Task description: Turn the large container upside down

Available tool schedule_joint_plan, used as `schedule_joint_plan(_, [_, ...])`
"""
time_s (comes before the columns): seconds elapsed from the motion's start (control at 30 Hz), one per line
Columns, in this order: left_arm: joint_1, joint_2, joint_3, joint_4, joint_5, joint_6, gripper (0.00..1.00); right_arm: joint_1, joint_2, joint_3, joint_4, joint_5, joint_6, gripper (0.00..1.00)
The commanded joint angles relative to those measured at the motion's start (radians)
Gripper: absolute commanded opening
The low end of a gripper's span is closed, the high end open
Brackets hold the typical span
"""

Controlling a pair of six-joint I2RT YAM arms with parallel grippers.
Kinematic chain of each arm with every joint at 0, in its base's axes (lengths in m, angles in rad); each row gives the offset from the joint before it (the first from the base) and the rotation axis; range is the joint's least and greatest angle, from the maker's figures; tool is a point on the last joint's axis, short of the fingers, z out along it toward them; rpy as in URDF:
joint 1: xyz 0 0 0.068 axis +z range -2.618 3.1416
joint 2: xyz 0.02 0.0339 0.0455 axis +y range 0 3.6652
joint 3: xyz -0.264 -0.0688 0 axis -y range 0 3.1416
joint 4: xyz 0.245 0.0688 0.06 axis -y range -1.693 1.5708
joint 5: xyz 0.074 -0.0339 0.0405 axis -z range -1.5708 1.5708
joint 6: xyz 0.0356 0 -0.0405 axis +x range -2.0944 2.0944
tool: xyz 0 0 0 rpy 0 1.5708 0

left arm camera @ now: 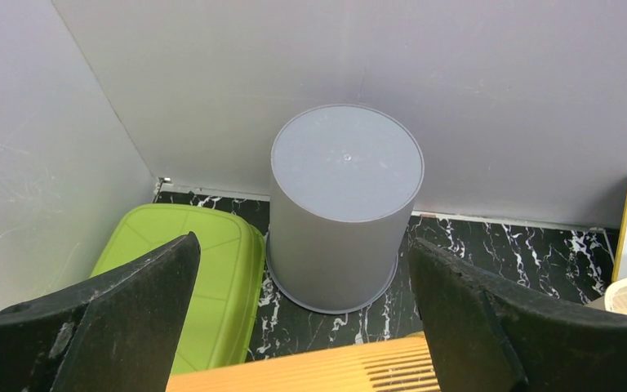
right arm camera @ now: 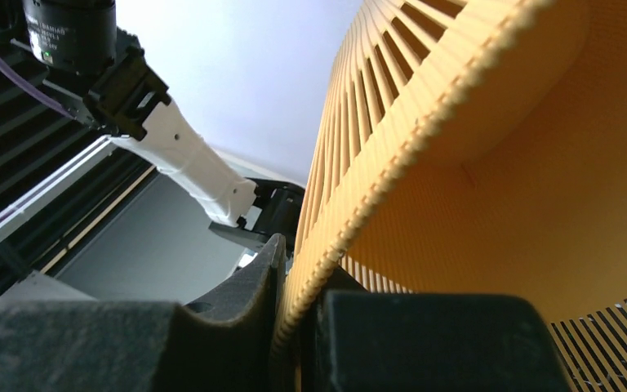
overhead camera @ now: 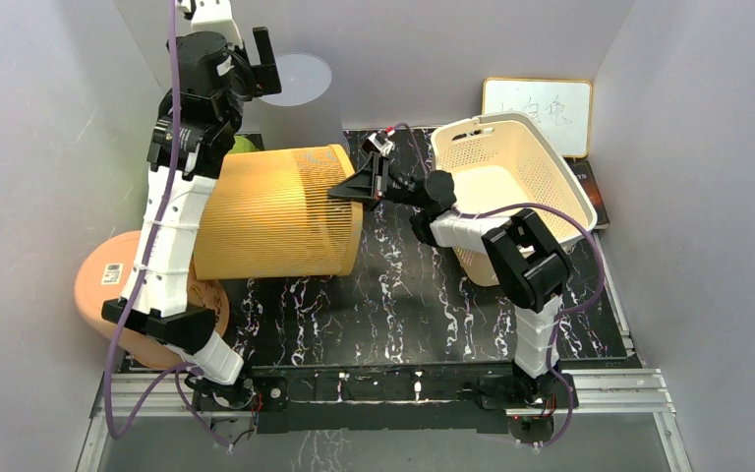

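Note:
The large container (overhead camera: 275,211) is an orange-yellow slatted bin lying on its side on the black marbled mat, with its open mouth facing right. My right gripper (overhead camera: 349,189) is shut on the upper part of its rim. In the right wrist view, the right gripper (right arm camera: 298,282) has the toothed rim pinched between its pads, and the bin's inside (right arm camera: 506,171) fills the right part of the frame. My left gripper (overhead camera: 263,57) is open and empty, held high above the bin's base end. In the left wrist view the left gripper (left arm camera: 302,249) looks down past the bin's edge (left arm camera: 351,367).
An upturned grey bucket (overhead camera: 297,87) stands at the back wall, also seen in the left wrist view (left arm camera: 347,204). A green lid (left arm camera: 188,278) lies beside it. A cream perforated basket (overhead camera: 511,182) sits at right, a whiteboard (overhead camera: 539,113) behind it, a terracotta tub (overhead camera: 98,285) at left.

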Motion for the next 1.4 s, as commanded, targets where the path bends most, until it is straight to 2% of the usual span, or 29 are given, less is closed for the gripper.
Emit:
schedule_joint_plan(0.0, [-0.017,-0.019,0.053,0.013,-0.034,0.024,0.98,0.052,0.004,0.037,0.254,0.089,0.078,0.00])
schedule_joint_plan(0.23, [-0.032,-0.009,0.065,0.015,-0.053,0.043,0.98,0.047,0.142,-0.114,0.504,0.127,0.235,0.00])
schedule_joint_plan(0.37, [-0.043,-0.002,0.072,0.019,-0.057,0.051,0.98,0.010,0.159,-0.163,0.491,0.077,0.222,0.00])
schedule_joint_plan(0.5, [-0.051,0.000,0.070,0.019,-0.063,0.056,0.98,-0.083,0.123,-0.218,0.413,-0.006,0.152,0.03])
schedule_joint_plan(0.77, [-0.056,0.003,0.055,0.023,-0.068,0.063,0.98,-0.270,0.036,-0.329,0.191,-0.179,-0.043,0.16])
schedule_joint_plan(0.93, [-0.057,0.011,0.048,0.019,-0.063,0.058,0.98,-0.336,-0.045,-0.335,-0.132,-0.239,-0.301,0.24])
schedule_joint_plan(1.03, [-0.059,0.017,0.038,0.019,-0.060,0.055,0.98,-0.372,-0.060,-0.338,-0.252,-0.244,-0.394,0.27])
schedule_joint_plan(1.13, [-0.060,0.022,0.015,0.023,-0.059,0.054,0.98,-0.400,-0.074,-0.298,-0.514,-0.226,-0.588,0.30])
schedule_joint_plan(1.23, [-0.061,0.043,0.011,0.014,-0.053,0.048,0.98,-0.401,-0.077,-0.211,-0.838,-0.186,-0.834,0.31])
schedule_joint_plan(1.3, [-0.064,0.049,0.013,0.018,-0.048,0.044,0.98,-0.400,-0.070,-0.187,-0.880,-0.189,-0.876,0.28])
schedule_joint_plan(1.37, [-0.066,0.059,0.024,0.021,-0.051,0.050,0.98,-0.392,-0.068,-0.190,-0.836,-0.201,-0.849,0.23])
